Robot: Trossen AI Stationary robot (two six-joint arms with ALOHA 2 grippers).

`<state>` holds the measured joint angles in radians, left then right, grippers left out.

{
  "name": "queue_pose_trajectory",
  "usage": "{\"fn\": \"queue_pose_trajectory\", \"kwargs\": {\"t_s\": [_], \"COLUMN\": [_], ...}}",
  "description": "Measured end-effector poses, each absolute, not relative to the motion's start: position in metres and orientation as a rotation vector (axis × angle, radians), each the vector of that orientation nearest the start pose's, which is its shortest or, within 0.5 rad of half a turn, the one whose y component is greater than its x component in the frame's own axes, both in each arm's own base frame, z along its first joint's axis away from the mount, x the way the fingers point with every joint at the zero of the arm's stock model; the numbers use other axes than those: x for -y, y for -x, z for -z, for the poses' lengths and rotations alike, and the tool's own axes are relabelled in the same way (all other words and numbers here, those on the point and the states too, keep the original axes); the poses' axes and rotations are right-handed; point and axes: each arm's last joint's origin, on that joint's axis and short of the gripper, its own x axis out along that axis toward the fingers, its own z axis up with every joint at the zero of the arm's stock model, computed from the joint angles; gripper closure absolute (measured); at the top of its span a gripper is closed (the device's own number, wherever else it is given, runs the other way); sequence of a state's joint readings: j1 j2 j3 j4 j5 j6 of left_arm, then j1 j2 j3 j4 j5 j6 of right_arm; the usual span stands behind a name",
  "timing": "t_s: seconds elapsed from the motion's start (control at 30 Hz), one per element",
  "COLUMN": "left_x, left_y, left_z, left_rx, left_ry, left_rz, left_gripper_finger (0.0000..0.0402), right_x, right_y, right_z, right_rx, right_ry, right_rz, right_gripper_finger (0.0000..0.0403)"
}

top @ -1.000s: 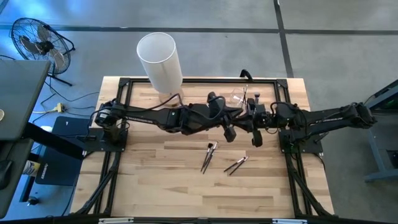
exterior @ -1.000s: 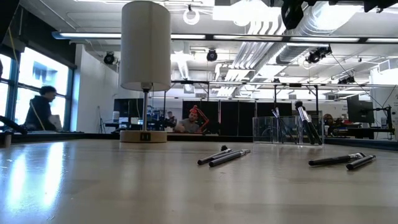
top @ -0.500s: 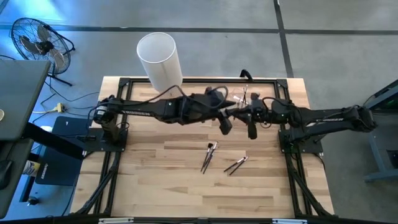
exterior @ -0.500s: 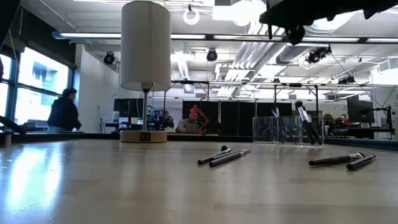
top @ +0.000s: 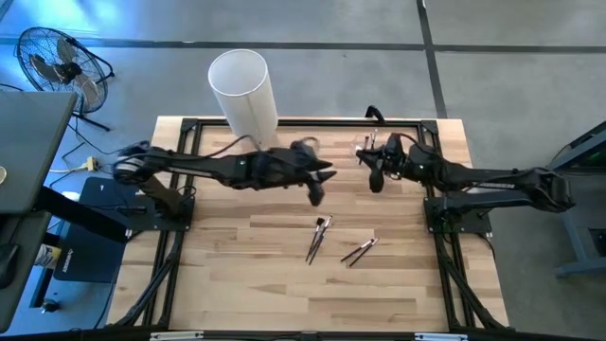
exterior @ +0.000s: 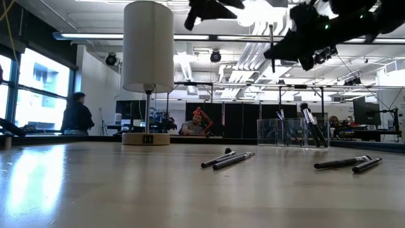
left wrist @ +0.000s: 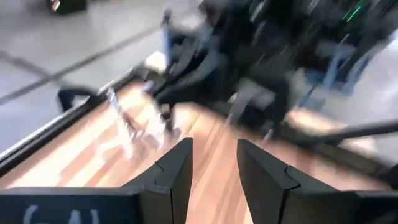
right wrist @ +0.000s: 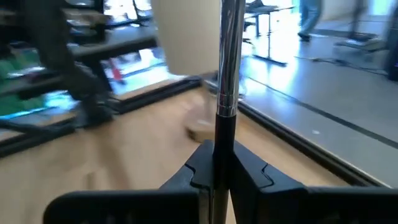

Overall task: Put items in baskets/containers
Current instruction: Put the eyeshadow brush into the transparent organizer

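Right gripper (top: 376, 176) clamped on one brush (right wrist: 227, 74), held over the table's far edge next to the clear holder (top: 365, 149); left gripper (top: 317, 190) empty, fingers parted, above mid-table.

High view: both arms stretched nearly flat toward the table's middle, left arm from the left mount, right arm from the right mount, grippers well apart. White cylinder (top: 243, 93) stands at the far edge, behind the left arm. Two pairs of loose brushes on the wooden table (top: 246, 275): one pair (top: 317, 237) near centre, the other (top: 360, 250) just to its right.

Low view: both grippers high above the table. The brush hangs roughly upright from the right gripper (exterior: 278, 50). Clear holder (exterior: 290, 132) already has several brushes in it. A person (exterior: 77, 114) stands in the room behind.

Left wrist: fingers (left wrist: 177, 171) apart, nothing between them; picture blurred, right arm ahead.

Right wrist: fingers (right wrist: 202, 165) pinch the dark handle, silvery ferrule pointing up; cylinder (right wrist: 186, 34) beyond.
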<state>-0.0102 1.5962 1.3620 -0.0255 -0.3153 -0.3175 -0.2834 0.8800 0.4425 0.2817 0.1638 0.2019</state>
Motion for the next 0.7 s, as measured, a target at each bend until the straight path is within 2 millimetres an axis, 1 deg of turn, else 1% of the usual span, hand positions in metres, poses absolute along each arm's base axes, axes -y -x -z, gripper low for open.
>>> {"fn": "queue_pose_trajectory", "kwargs": {"t_s": [0.07, 0.13, 0.2, 0.3, 0.43, 0.5, 0.57, 0.63, 0.7], "left_x": [-0.014, -0.022, -0.03, -0.041, -0.055, -0.062, -0.072, -0.08, -0.089], "left_y": [-0.358, -0.337, -0.323, -0.298, -0.277, -0.262, -0.255, -0.245, -0.236], "left_z": [-0.336, -0.324, -0.318, -0.306, -0.305, -0.302, -0.309, -0.308, -0.312], "left_rx": [-0.141, -0.142, -0.104, -0.135, -0.12, -0.168, -0.141, -0.164, -0.156], "left_ry": [0.294, 0.302, 0.311, 0.32, 0.323, 0.313, 0.298, 0.301, 0.301], "left_rz": [-0.32, -0.295, -0.282, -0.285, -0.287, -0.291, -0.293, -0.296, -0.284], "left_gripper_finger": [0.0277, 0.0277, 0.0277, 0.0277, 0.0277, 0.0277, 0.0277, 0.0277, 0.0277], "right_x": [0.066, 0.074, 0.083, 0.1, 0.12, 0.128, 0.135, 0.14, 0.145], "right_y": [-0.188, -0.192, -0.197, -0.203, -0.208, -0.21, -0.212, -0.214, -0.214], "right_z": [-0.237, -0.233, -0.227, -0.215, -0.196, -0.187, -0.18, -0.173, -0.165], "right_rx": [-0.138, -0.149, -0.15, -0.168, -0.207, -0.216, -0.214, -0.225, -0.245], "right_ry": [-0.187, -0.155, -0.122, -0.112, -0.157, -0.174, -0.177, -0.184, -0.214], "right_rz": [0.508, 0.568, 0.635, 0.726, 0.806, 0.834, 0.86, 0.89, 0.913], "right_gripper_finger": [0.0383, 0.0383, 0.0383, 0.0383, 0.0383, 0.0383, 0.0383, 0.0383, 0.0383]}}
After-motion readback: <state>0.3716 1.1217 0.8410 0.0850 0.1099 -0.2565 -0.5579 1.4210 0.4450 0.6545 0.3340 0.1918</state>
